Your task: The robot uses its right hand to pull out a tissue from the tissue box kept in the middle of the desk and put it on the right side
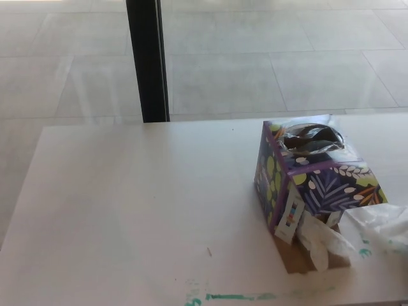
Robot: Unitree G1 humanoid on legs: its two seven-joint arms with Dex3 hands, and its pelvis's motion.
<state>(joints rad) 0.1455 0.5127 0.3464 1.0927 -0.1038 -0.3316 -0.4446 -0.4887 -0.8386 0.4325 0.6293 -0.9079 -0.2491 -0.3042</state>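
Tissue box [312,182] sits toward the right edge of the white desk [127,210] — purple, leaf-patterned, tilted, its clear plastic opening facing up. Crumpled white tissues [382,226] lie just beside it at the desk's front right corner, touching its lower flap. Neither robot hand shows, so their state cannot be told. A green smear [236,296] marks the front edge — a dark post [148,60] stands beyond.

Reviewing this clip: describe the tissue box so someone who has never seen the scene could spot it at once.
On the white desk, look toward its right half, nearer the front edge. The tissue box is a cube printed purple with green and white leaves, its plastic-lined top opening facing up. Loose white tissues lie against its front right side.
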